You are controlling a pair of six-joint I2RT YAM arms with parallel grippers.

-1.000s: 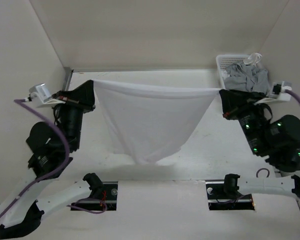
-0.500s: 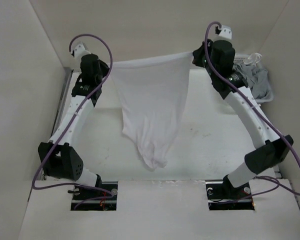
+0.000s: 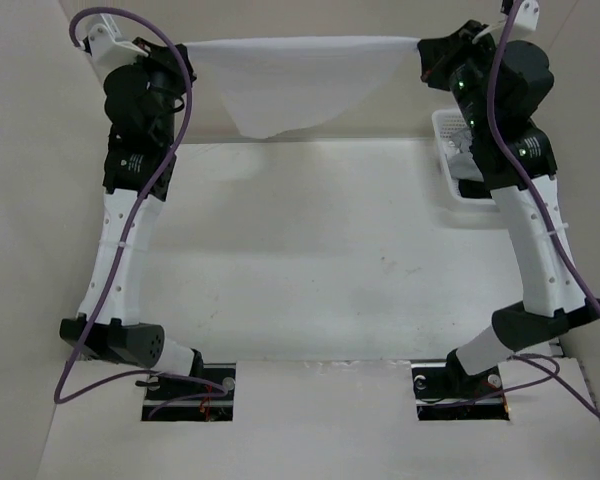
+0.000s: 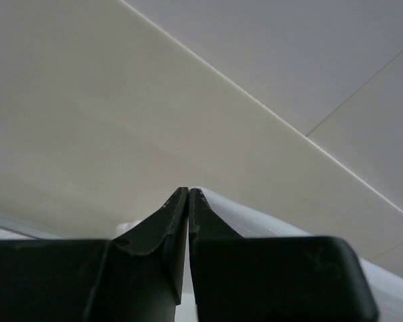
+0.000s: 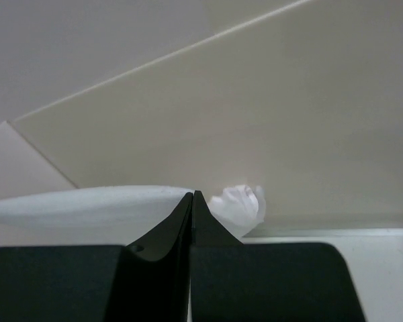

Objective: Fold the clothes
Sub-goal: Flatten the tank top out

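The clothes (image 3: 295,75), one thin white garment, hang stretched taut high above the far end of the table. My left gripper (image 3: 178,52) is shut on its left corner and my right gripper (image 3: 427,48) is shut on its right corner. The garment's lower part sags to a point at the left of centre. In the left wrist view the jaws (image 4: 188,191) press together with white cloth (image 4: 255,218) running off to the right. In the right wrist view the jaws (image 5: 192,194) pinch the cloth (image 5: 87,204), and a bunched tuft (image 5: 242,204) sticks out on the right.
A white slotted basket (image 3: 450,180) with grey garments stands at the far right, partly hidden behind my right arm. Both arms reach up and far back. Walls enclose the table on the left, right and back.
Both arms have swung back and a little up from high above the table. The garment has risen with them, from hanging over the table to stretched wide and high before the back wall.
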